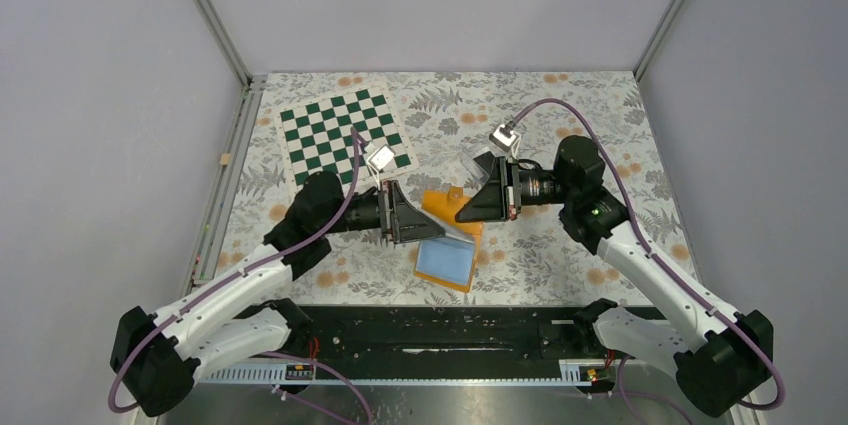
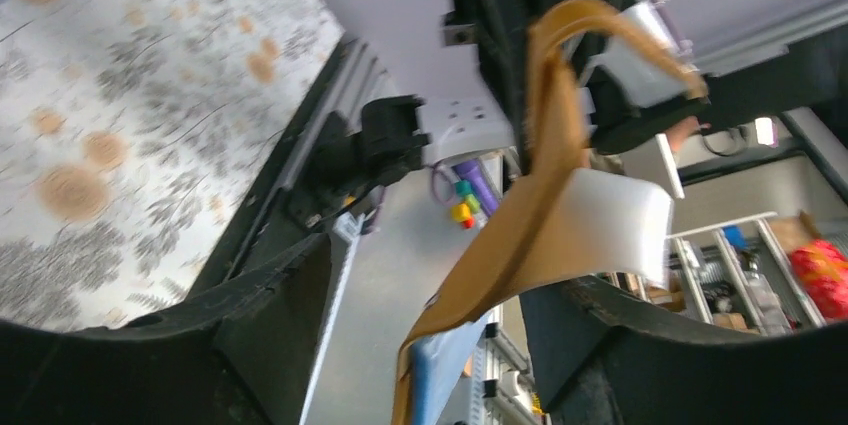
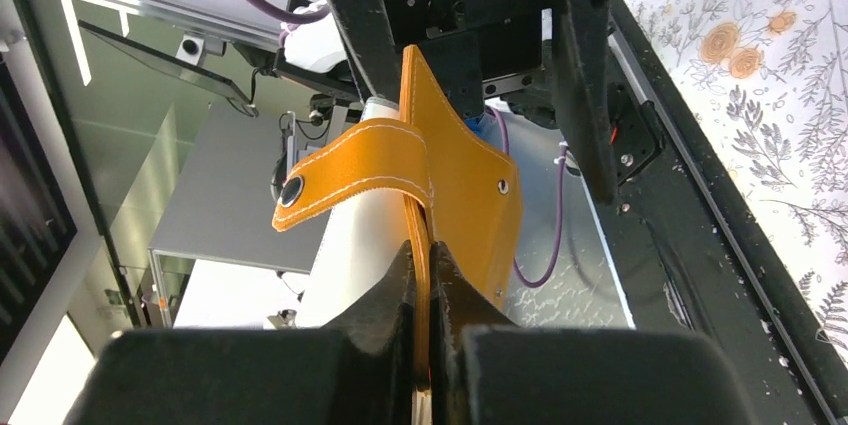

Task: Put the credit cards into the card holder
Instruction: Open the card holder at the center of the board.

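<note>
Clearly the card holder sits pinched edge-on inside the right gripper.

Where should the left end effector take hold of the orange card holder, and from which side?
Probably best to pinch the free half with the light blue pocket, across its flat faces, coming from the left. The card holder is unfolded and thin, and the right end effector clamps the orange half by its edge. The open left end effector straddles it.
</note>
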Available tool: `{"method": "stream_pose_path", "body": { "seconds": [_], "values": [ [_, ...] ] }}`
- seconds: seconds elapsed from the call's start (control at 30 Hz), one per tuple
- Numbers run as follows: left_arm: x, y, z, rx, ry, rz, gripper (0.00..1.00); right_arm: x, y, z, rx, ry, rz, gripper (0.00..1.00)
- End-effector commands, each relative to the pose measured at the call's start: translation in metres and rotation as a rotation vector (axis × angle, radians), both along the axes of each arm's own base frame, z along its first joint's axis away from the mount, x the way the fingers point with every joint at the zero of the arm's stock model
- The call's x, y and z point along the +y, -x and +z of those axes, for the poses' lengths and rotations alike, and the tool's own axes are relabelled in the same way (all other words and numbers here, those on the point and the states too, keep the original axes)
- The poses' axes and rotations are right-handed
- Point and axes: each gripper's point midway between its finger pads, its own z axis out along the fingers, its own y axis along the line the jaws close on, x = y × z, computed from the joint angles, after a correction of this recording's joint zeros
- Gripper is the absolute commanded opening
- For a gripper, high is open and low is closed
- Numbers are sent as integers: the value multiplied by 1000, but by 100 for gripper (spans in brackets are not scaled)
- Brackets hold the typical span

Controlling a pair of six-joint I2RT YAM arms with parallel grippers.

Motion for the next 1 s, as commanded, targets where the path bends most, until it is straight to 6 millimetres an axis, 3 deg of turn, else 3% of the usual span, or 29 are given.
{"method": "stream_pose_path", "body": {
  "seconds": [0.0,0.2,0.4,0.47,0.6,0.73,0.8,0.97],
  "values": [
    [-2,15,60,-122,256,-104,65,-1,6,10,-19,-39,49,0],
    [-1,25,74,-144,317,-163,52,1,1,7,-12,-28,25,0],
    [-3,24,65,-111,269,-173,8,1,-8,5,-34,12,-31,0],
    [-5,20,57,-95,235,-151,0,0,-10,1,-46,37,-51,14],
    [-5,9,45,-78,149,-85,0,-6,-13,-7,-95,112,-108,55],
    [-1,3,33,-78,22,-40,0,-24,-19,-13,-210,234,-209,87],
    [2,1,27,-75,-54,-26,0,-32,-18,-14,-268,282,-233,98],
    [6,7,17,-45,-159,-83,0,-37,-7,-15,-320,315,-165,99]
  ]
}}
